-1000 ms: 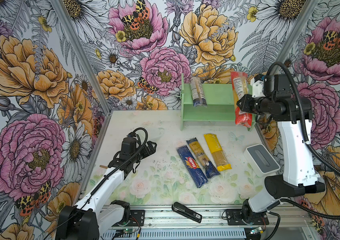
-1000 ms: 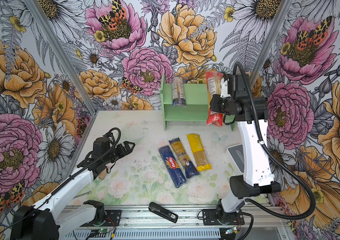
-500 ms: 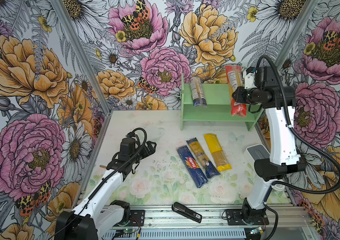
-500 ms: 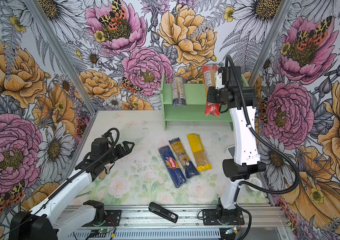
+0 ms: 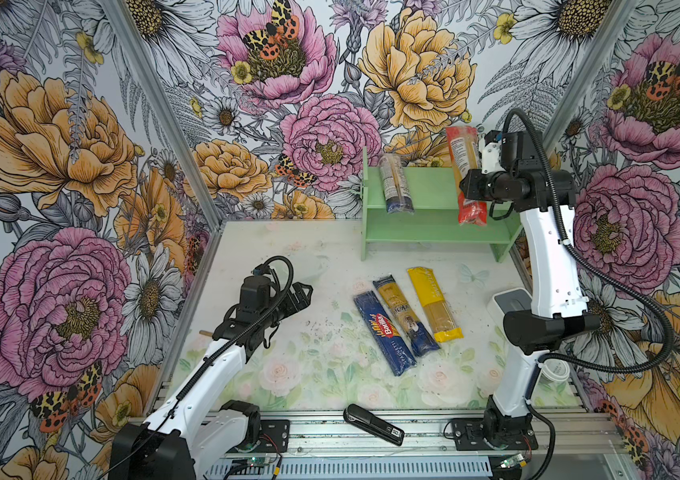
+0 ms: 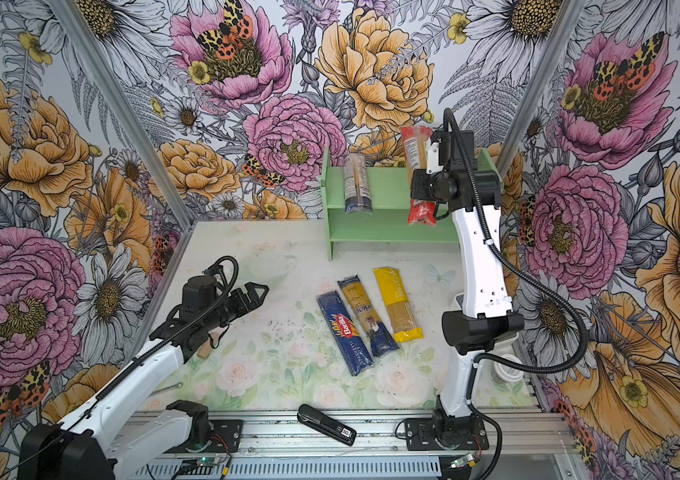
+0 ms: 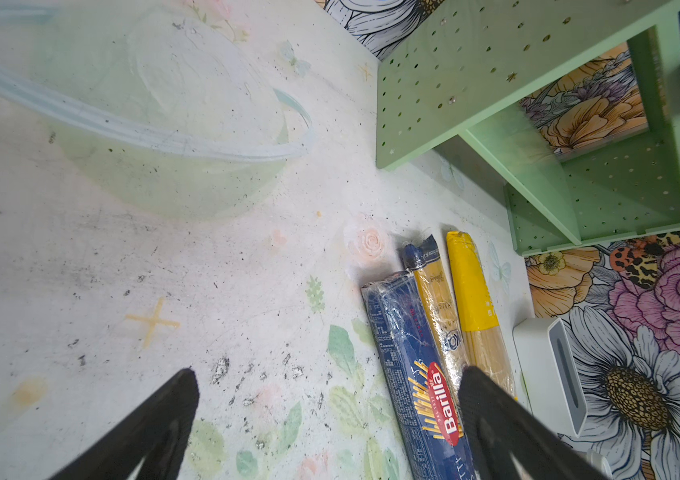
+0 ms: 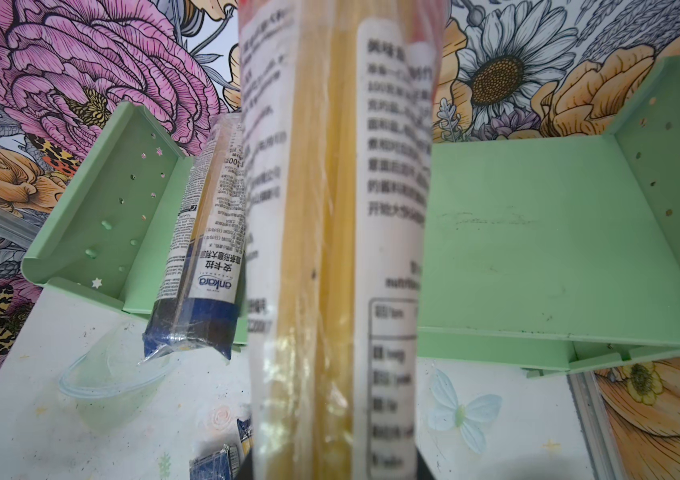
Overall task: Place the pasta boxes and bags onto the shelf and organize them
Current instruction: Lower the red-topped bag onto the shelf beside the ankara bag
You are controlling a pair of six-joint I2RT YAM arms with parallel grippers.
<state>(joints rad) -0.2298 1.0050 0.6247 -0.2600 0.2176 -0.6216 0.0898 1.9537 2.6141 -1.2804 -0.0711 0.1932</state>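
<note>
Red-ended spaghetti pack (image 5: 461, 153), pinched by the right end effector (image 5: 472, 187), runs front-to-back over the shelf (image 5: 434, 195); left end effector (image 5: 303, 291) spread.

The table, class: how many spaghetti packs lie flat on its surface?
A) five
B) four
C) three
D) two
C: the dark blue Barilla pack, the blue-gold pack and the yellow pack lie side by side on the table.
</note>
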